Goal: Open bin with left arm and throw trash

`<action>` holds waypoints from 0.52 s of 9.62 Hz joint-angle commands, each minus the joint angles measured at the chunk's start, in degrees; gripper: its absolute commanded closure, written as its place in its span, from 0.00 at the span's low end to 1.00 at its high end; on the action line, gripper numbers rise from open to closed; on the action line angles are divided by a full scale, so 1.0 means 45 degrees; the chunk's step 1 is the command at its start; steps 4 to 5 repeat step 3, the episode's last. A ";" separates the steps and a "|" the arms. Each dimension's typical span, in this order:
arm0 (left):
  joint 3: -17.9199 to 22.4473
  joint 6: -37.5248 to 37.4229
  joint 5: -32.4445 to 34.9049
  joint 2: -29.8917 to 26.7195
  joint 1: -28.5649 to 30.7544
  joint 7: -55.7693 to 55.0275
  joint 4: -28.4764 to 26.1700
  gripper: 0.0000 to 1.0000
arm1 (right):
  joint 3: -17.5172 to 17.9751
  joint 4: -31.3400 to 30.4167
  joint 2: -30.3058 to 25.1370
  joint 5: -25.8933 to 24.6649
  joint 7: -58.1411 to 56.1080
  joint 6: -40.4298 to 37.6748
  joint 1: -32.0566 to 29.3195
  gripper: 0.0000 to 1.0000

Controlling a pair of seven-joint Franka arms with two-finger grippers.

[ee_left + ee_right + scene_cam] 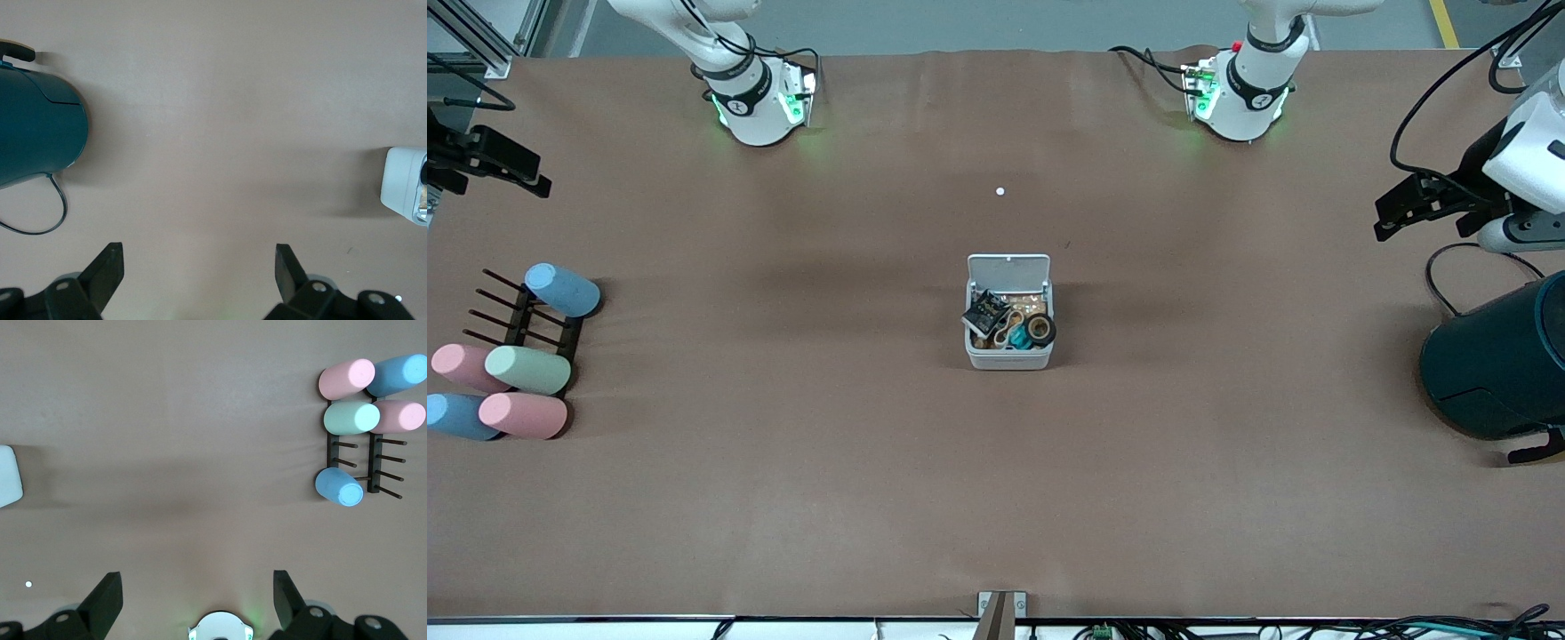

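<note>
White box is seen at table centre, lid [1008, 270] swung open toward twelve o'clock, with the black packet [985, 311], rubber band [1009, 327] and tape roll [1040, 330] inside. Left gripper [200, 270] and right gripper [197, 590] are held spread wide, empty, over bare table at opposite ends.

Both arms are pulled well back from the white box at the table's middle, each waiting out at its own end. The left gripper [199, 275] hangs over bare table at the left arm's end, fingers spread wide with nothing between them. The right gripper [197, 600] hangs toward the right arm's end, fingers just as wide apart and empty.
</note>
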 commanded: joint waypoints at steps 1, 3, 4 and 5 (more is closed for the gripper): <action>0.0071 -0.0007 -0.0180 0.0115 0.0008 0.0302 0.0257 0.00 | -0.0285 -0.0003 -0.0122 0.0033 -0.0142 0.0024 0.0303 0.01; 0.0071 -0.0007 -0.0161 0.0115 0.0008 0.0360 0.0257 0.00 | -0.0304 -0.0003 -0.0122 0.0033 -0.0142 0.0024 0.0342 0.01; 0.0071 -0.0007 -0.0161 0.0115 0.0008 0.0360 0.0257 0.00 | -0.0304 -0.0003 -0.0122 0.0033 -0.0142 0.0024 0.0342 0.01; 0.0071 -0.0007 -0.0161 0.0115 0.0008 0.0360 0.0257 0.00 | -0.0304 -0.0003 -0.0122 0.0033 -0.0142 0.0024 0.0342 0.01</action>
